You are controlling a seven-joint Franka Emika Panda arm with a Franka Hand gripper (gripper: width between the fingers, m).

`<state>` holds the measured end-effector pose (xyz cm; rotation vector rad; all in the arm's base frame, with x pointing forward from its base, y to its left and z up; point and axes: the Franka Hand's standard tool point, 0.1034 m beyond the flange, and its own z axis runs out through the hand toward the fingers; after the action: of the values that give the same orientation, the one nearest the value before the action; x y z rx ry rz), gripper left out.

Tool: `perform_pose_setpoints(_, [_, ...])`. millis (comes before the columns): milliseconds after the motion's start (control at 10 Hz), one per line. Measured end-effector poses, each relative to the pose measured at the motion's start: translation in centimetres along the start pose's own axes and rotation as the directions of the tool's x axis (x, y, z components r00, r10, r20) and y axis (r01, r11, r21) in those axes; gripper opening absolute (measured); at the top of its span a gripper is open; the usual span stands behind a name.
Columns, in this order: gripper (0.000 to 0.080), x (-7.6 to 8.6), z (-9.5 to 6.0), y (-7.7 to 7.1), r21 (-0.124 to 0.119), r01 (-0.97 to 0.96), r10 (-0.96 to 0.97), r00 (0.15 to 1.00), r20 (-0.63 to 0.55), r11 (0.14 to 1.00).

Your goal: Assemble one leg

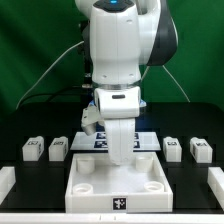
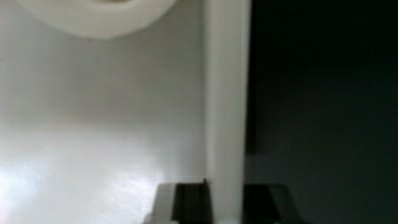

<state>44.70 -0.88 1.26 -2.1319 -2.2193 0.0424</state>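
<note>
The large white tabletop [image 1: 90,190] lies at the front centre of the black table, its tray side up with round corner sockets. My gripper [image 1: 122,156] reaches straight down onto its back rim. In the wrist view my gripper [image 2: 226,202] has one dark finger [image 2: 191,206] on each side of the tabletop's upright rim wall [image 2: 224,100], and both touch it. A corner socket [image 2: 111,12] shows beyond. Four legs stand apart from the gripper: two at the exterior view's left [image 1: 33,150] [image 1: 58,149] and two at its right [image 1: 173,148] [image 1: 201,150].
The marker board [image 1: 152,140] lies flat behind the tabletop, partly hidden by the arm. White bracket pieces sit at the table's edges on the exterior view's left [image 1: 5,180] and right [image 1: 216,184]. Cables hang behind the arm against a green backdrop.
</note>
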Motion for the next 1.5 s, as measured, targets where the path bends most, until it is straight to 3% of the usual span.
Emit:
perform_pose_setpoints(100, [0.0062,1.1,-0.3,0.8,-0.012,0.017,-0.017,1.000,-0.005,1.000])
perform_pose_setpoints(400, [0.0062,5.7,-0.8,4.9,-0.017,0.007,-0.008,0.999,-0.035,1.000])
perform_pose_setpoints(600, [0.0064,7.2,-0.1,5.2,0.033,-0.038,0.039,0.998,-0.043,0.999])
perform_pose_setpoints(800, [0.0064,7.7,0.0,5.3,0.075,-0.066,0.069,0.997,-0.037,0.995])
perform_pose_setpoints(1000, [0.0074,8.3,-0.1,5.3,0.100,-0.068,0.071,0.997,-0.029,0.993])
perform_pose_setpoints(1400, [0.0074,8.3,-0.3,5.3,0.097,-0.063,0.066,0.998,-0.025,0.993])
perform_pose_setpoints(1500, [0.0161,8.3,-0.3,5.2,0.098,-0.064,0.066,0.997,-0.025,0.993])
